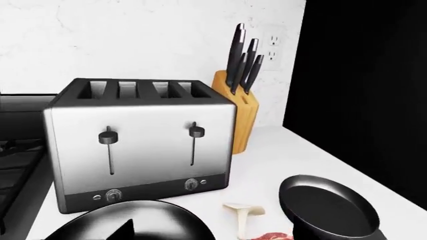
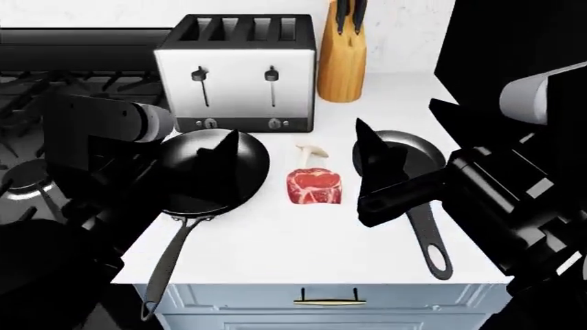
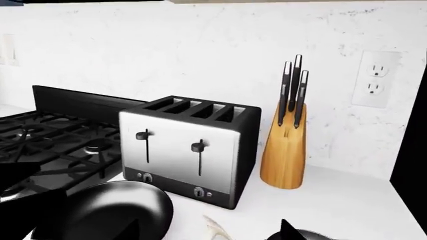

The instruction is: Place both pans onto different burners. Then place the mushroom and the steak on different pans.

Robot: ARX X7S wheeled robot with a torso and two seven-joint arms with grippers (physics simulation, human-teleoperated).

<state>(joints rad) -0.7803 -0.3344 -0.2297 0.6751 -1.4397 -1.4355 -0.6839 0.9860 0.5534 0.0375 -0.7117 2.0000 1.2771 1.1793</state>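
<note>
Larger pan (image 2: 213, 172): black, deep, resting on the white table (image 2: 275, 240) near its stove-side edge, directly in front of the toaster; long dark handle running to the table's front edge and overhanging it.

Smaller pan (image 2: 403, 152): shallower, on the table toward the edge away from the stove, handle pointing at the front edge; its round bowl shows clearly in the left wrist view.

Steak (image 2: 315, 186): red with white fat rim, lying flat on the table between the two pans, touching neither.

Mushroom (image 2: 312, 152): pale cream, lying on its side just behind the steak, toward the toaster; whether the two touch cannot be told.

Burners (image 3: 97, 146): under black grates of the stove, which adjoins the table on the larger pan's side; nothing sits on those in view.

Left gripper (image 2: 220, 161): dark, hanging above the larger pan; its jaws read as parted somewhat, though the black-on-black view is poor, holding nothing.

Right gripper (image 2: 372, 161): above the near rim of the smaller pan; the pictures do not show whether its jaws are apart or together.

Toaster (image 2: 238, 72): silver, four slots, at the table's back edge.

Knife block (image 2: 342, 65): wooden, black-handled knives, beside the toaster at the back edge.
</note>
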